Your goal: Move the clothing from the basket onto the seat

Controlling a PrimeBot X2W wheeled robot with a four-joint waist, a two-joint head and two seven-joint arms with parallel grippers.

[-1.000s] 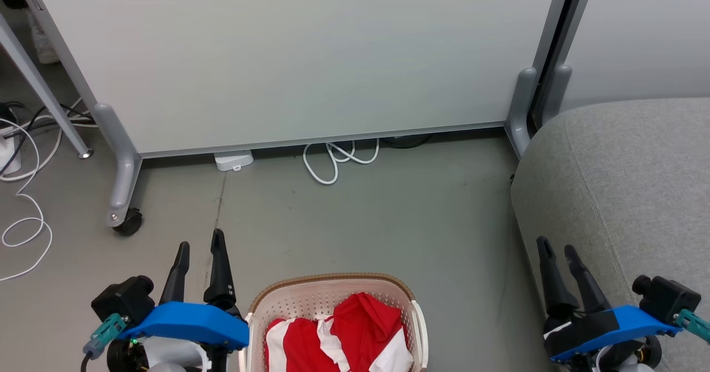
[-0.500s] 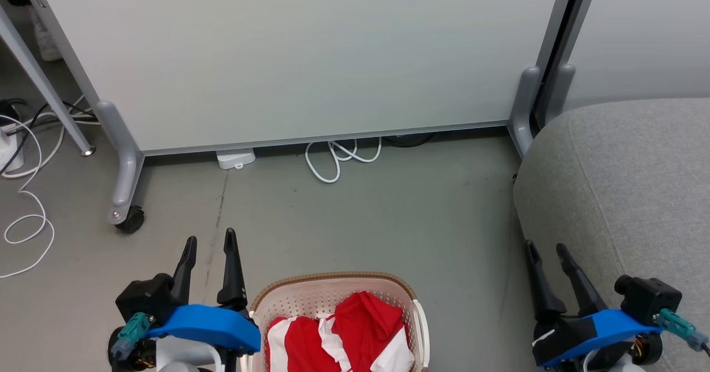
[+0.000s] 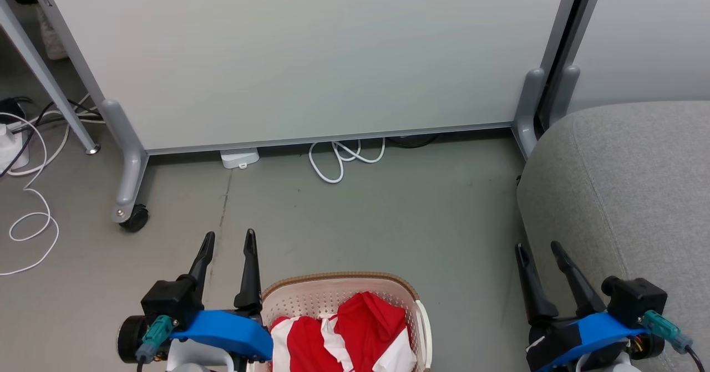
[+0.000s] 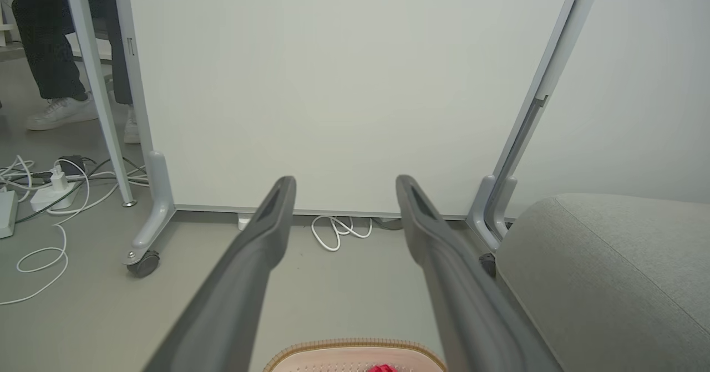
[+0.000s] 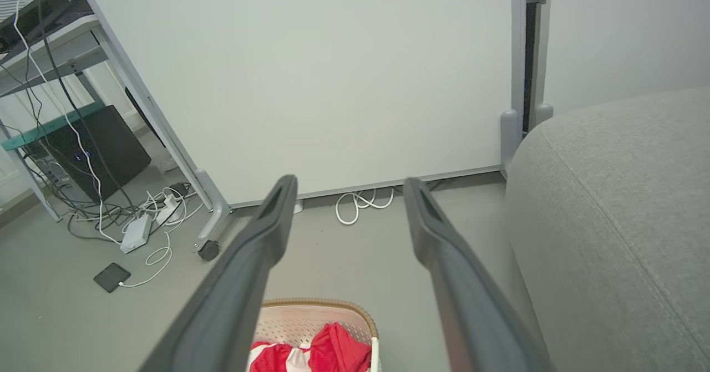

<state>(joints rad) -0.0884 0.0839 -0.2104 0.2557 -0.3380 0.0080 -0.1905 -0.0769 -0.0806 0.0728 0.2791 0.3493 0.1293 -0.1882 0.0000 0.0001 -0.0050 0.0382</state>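
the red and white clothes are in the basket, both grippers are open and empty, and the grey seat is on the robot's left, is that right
One thing is off: the seat is on the robot's right, beside the right gripper, as the head view shows. The rest holds: the clothing lies in the basket, and the left gripper and right gripper are open and empty.
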